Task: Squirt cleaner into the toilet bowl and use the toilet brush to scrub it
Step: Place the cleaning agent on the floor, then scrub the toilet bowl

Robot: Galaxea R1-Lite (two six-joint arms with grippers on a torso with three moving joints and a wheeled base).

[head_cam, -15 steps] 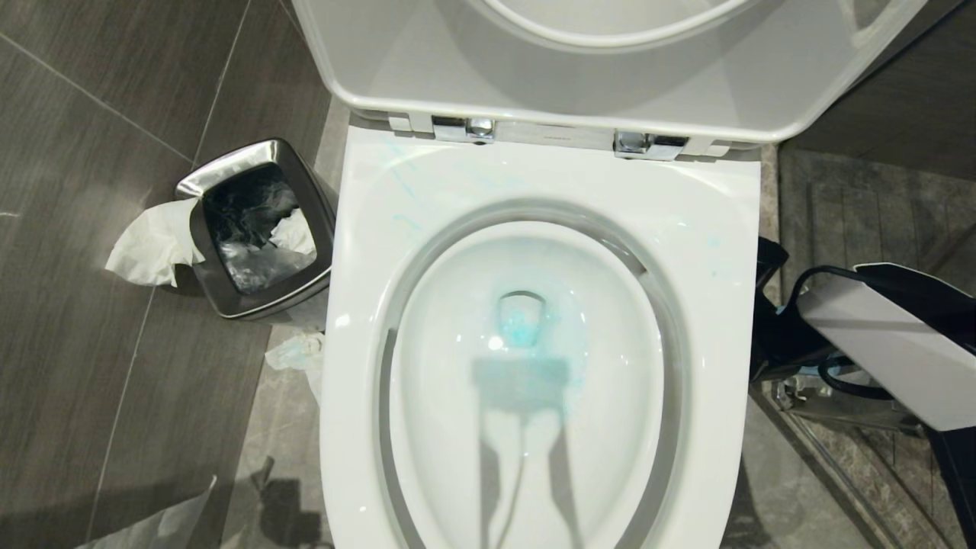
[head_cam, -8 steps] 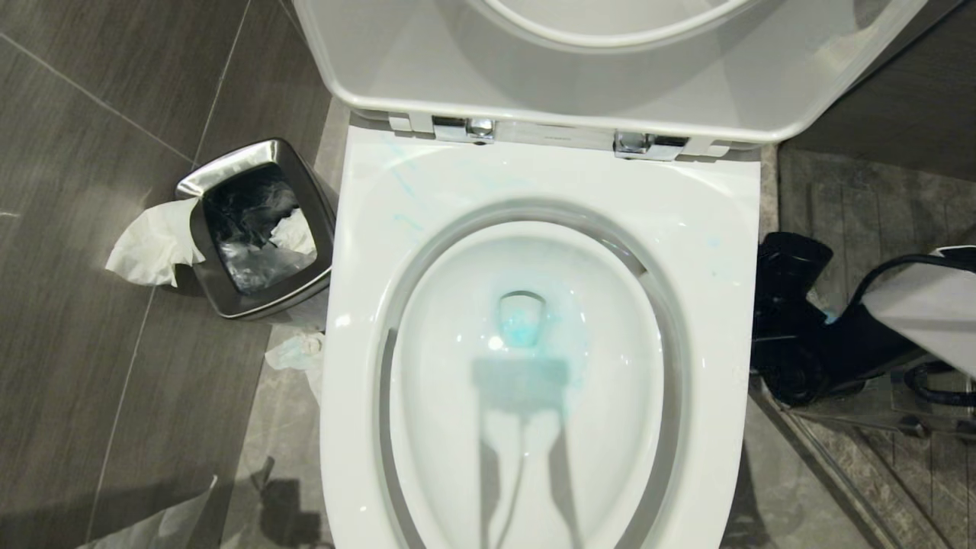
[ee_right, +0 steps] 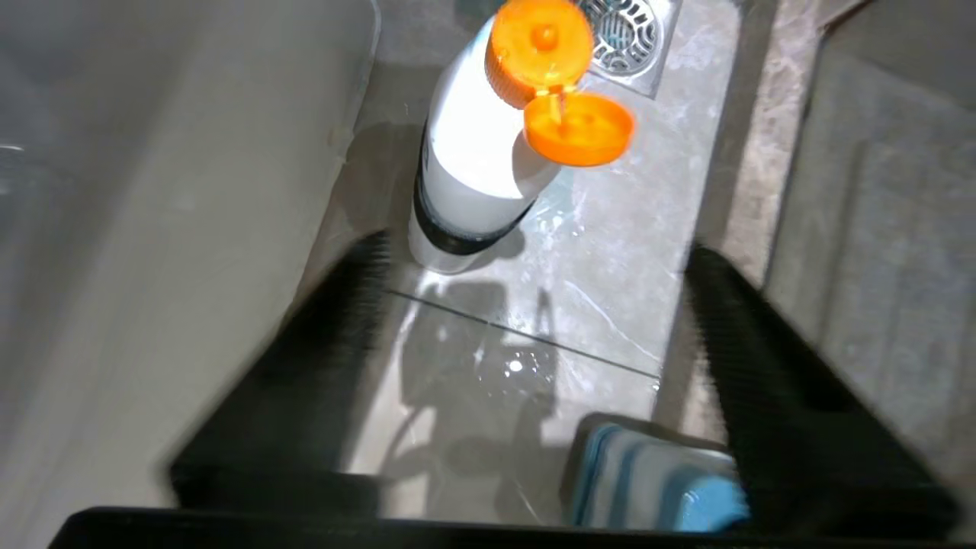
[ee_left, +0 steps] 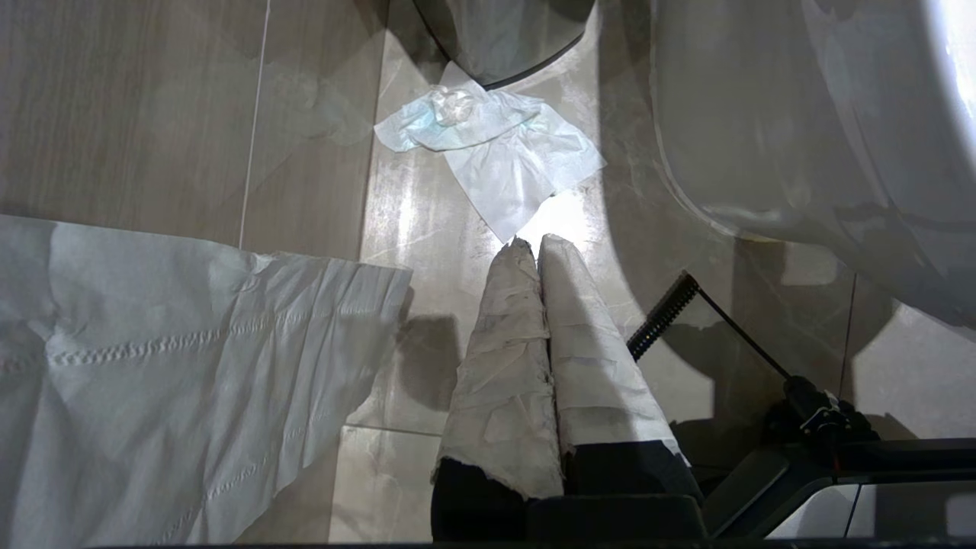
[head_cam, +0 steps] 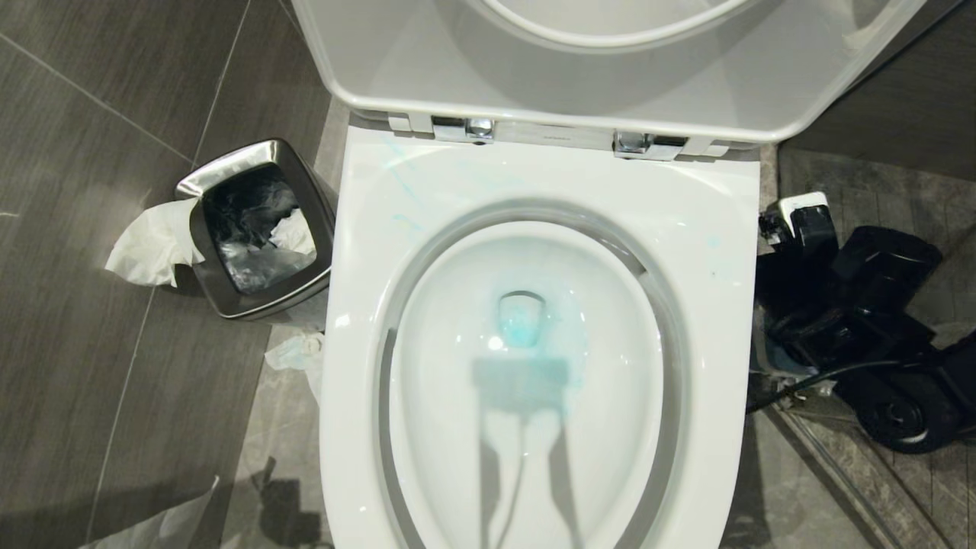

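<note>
Cleaner (head_cam: 521,329) tints the toilet bowl's (head_cam: 457,381) drain; right claw (ee_right: 534,320) gapes wide, seemingly empty, above the open-capped bottle (ee_right: 473,175).

You see turquoise cleaner (head_cam: 521,326) tinting the white toilet bowl (head_cam: 534,396); at ten o'clock, a steel bin (head_cam: 255,229); the white bottle (ee_right: 473,168) wears an orange cap (ee_right: 560,84).

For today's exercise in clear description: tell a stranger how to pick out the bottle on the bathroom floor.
Start at the white toilet and look at the wet floor beside its base, near the steel drain. The bottle stands there upright. It alone is white with a dark band and an orange flip cap hanging open.
</note>
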